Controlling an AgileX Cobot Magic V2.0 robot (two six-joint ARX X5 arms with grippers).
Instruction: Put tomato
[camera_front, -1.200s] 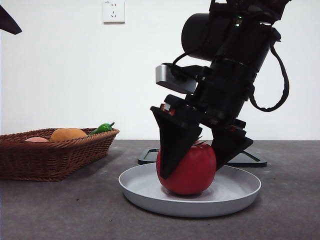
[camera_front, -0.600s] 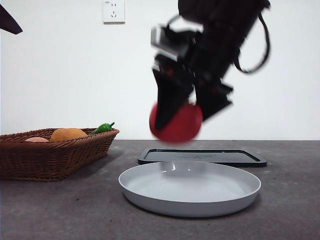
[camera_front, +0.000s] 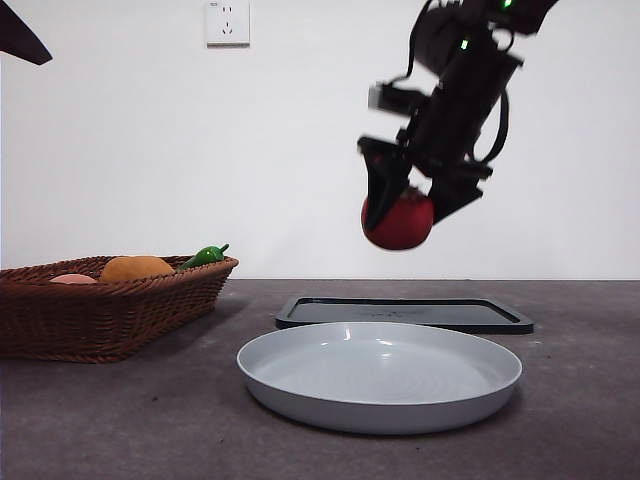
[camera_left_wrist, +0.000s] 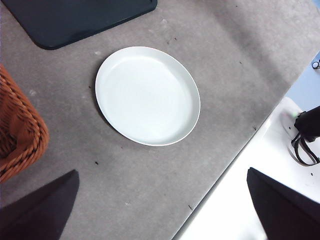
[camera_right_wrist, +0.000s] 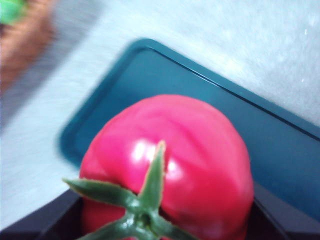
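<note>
Front view: the right gripper (camera_front: 412, 205) hangs in the air on its dark arm, which comes in from the top right. Its fingers are clamped on the tomato (camera_front: 398, 222), one on each side. The tomato is well clear of the table (camera_front: 150, 420), above the dark tray (camera_front: 404, 312) that lies behind the white plate (camera_front: 380, 375). The plate sits near the table's front edge with nothing on it. At the left stands a wicker basket (camera_front: 105, 310) holding an orange fruit (camera_front: 136, 268), a green chili pepper (camera_front: 206, 256) and a pale pinkish item (camera_front: 73, 279).

Left wrist view: the left gripper (camera_left_wrist: 160, 210) looks down from high up, its fingers (camera_left_wrist: 37, 210) wide apart and holding nothing. Below lie the white plate (camera_left_wrist: 147, 95), a corner of the dark tray (camera_left_wrist: 75, 20), a bit of the basket (camera_left_wrist: 20, 135), and the table's edge.

Right wrist view: the tomato (camera_right_wrist: 170, 165) fills the frame, its green calyx facing the camera, with the dark tray (camera_right_wrist: 280, 160) beneath it. The picture is blurred.
</note>
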